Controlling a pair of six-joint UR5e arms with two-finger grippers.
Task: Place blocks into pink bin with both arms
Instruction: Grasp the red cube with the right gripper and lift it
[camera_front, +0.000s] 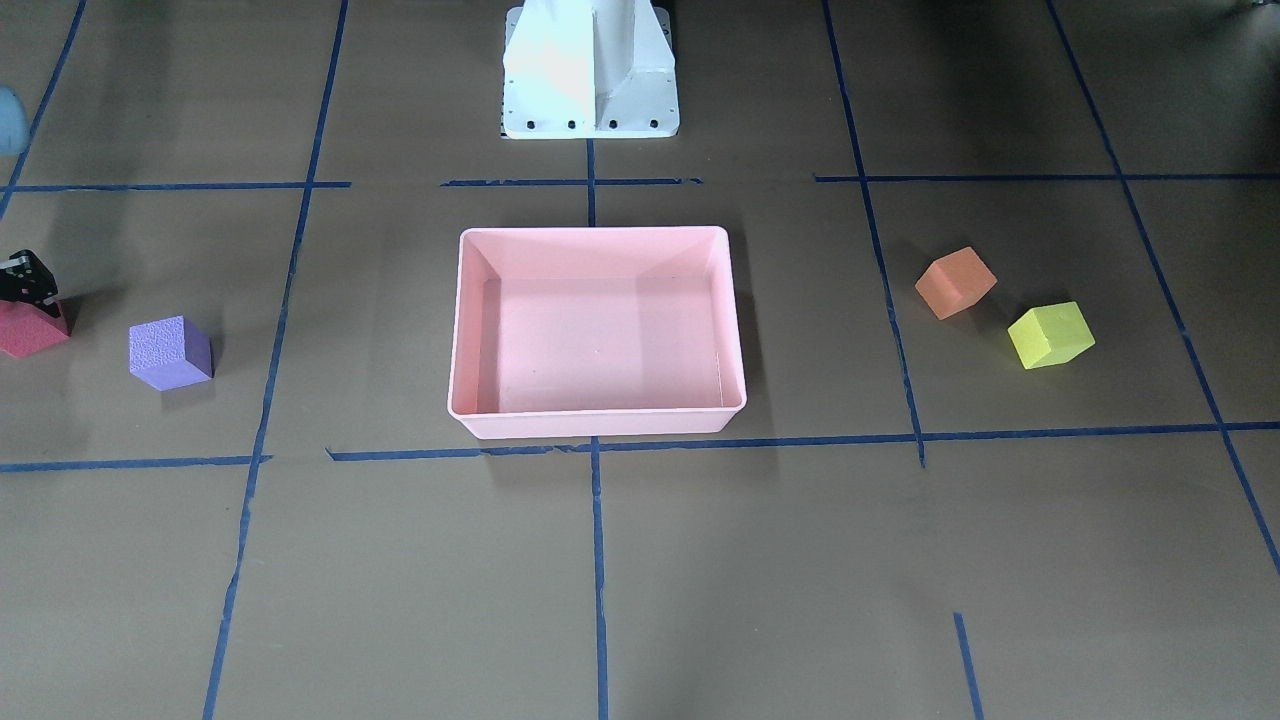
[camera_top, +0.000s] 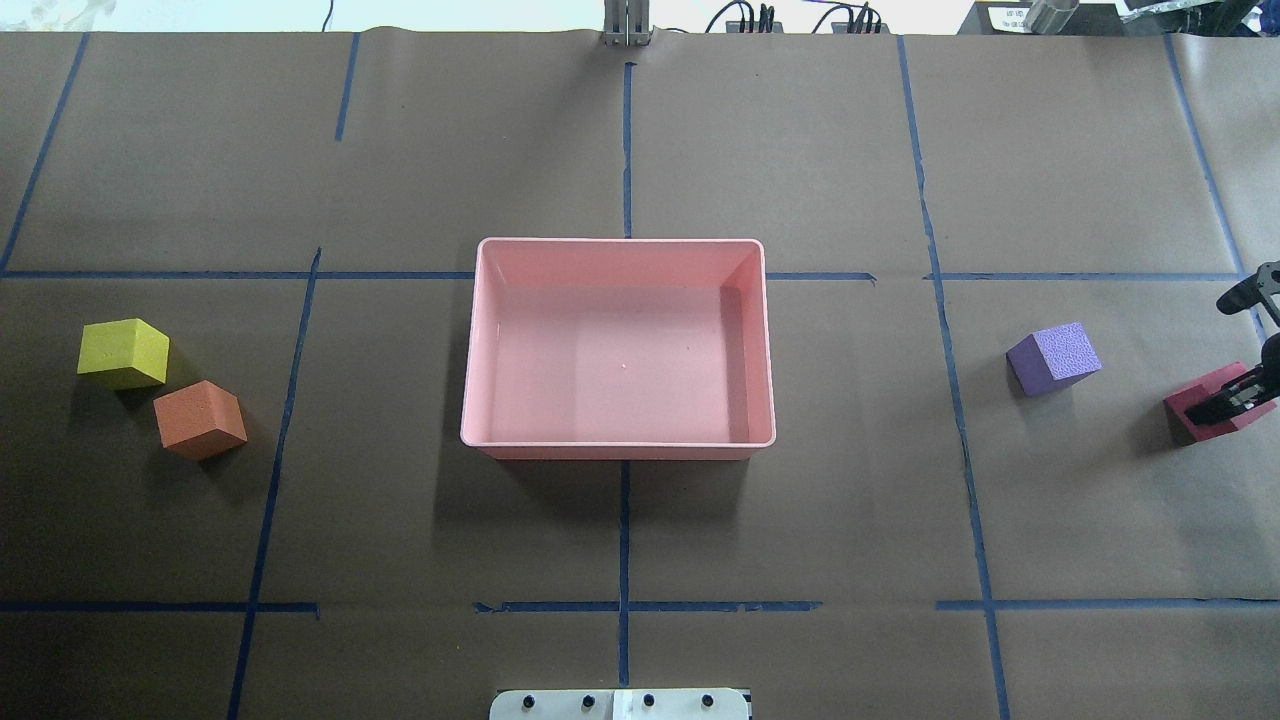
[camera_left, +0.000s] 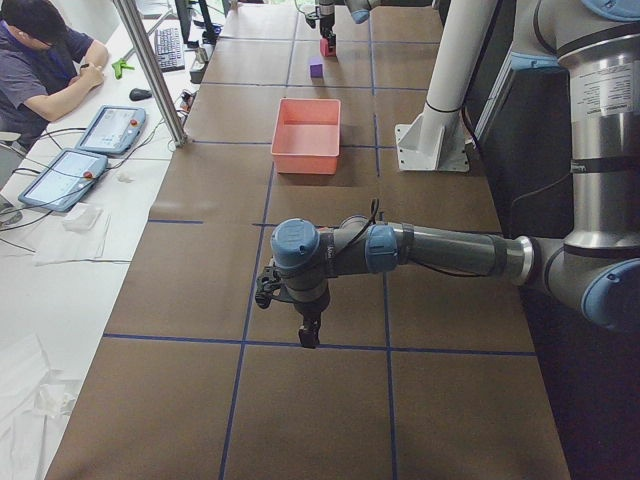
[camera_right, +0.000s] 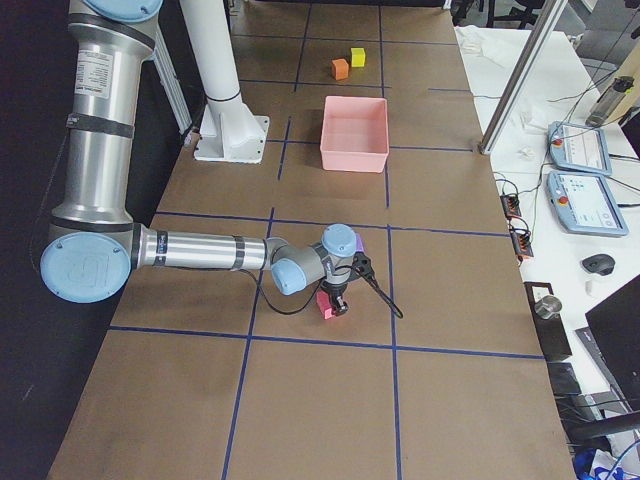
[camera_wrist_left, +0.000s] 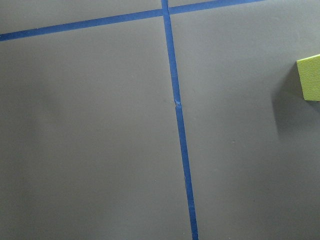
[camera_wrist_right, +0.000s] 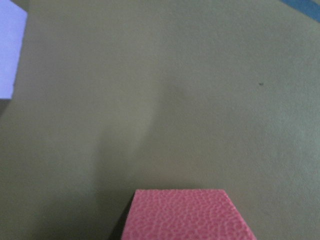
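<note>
The pink bin (camera_top: 620, 450) stands at the table's middle with nothing in it; it also shows in the front view (camera_front: 596, 423). The yellow block (camera_top: 124, 352) and orange block (camera_top: 200, 419) lie left of it. The purple block (camera_top: 1054, 359) lies to its right. My right gripper (camera_top: 1238, 398) is at the far right edge, shut on the red block (camera_top: 1205, 412), low at the table. The red block fills the bottom of the right wrist view (camera_wrist_right: 187, 215). My left gripper (camera_left: 308, 335) shows only in the left side view, high over bare table; I cannot tell its state. The yellow block's edge (camera_wrist_left: 311, 79) shows in the left wrist view.
Blue tape lines (camera_top: 624, 530) divide the brown paper table into squares. The white pedestal base (camera_front: 590, 75) stands behind the bin. An operator (camera_left: 45, 60) sits at a side desk with tablets, beyond the table.
</note>
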